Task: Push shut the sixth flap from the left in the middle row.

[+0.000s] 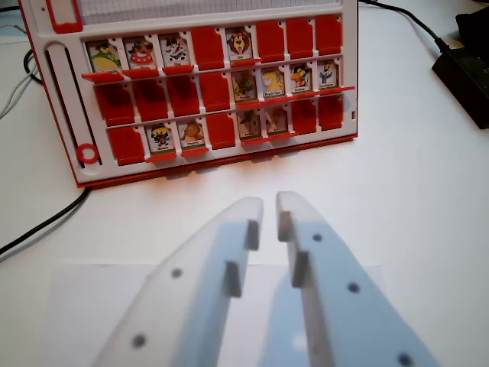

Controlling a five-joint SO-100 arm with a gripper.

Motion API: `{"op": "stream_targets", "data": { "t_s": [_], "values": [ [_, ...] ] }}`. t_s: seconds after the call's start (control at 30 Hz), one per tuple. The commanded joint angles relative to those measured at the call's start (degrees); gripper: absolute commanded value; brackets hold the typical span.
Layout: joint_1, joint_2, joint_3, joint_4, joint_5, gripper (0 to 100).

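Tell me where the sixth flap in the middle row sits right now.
In the wrist view, the sixth flap stands open in the board's middle row, right of centre, between two other open picture flaps, far ahead of the gripper.

a black cable (42, 223) snakes over the white table (428, 199) at the wrist view's left. a black box (467, 73) sits at the right edge, with another black cable (405, 17) running to it.

The game board (191, 92) is cropped at top; card names are illegible.
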Motion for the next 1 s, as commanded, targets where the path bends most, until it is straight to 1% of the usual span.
{"op": "stream_targets", "data": {
  "t_s": [0.0,0.07,0.23,0.33,0.5,0.73,0.8,0.97],
  "values": [
    [1.23,0.09,-0.26,-2.20,-0.18,2],
    [1.41,0.09,0.35,-3.43,-0.26,2],
    [1.85,0.09,2.72,-7.03,-1.67,2],
    [1.76,-0.35,3.43,-7.56,-2.02,2],
    [1.67,-6.33,2.02,-10.55,-1.05,2],
    [2.99,-16.70,0.18,-17.49,-0.79,2],
    [3.87,-19.69,0.00,-19.07,-0.62,2],
    [7.12,-28.30,0.70,-24.70,-0.88,2]
  ]
}}
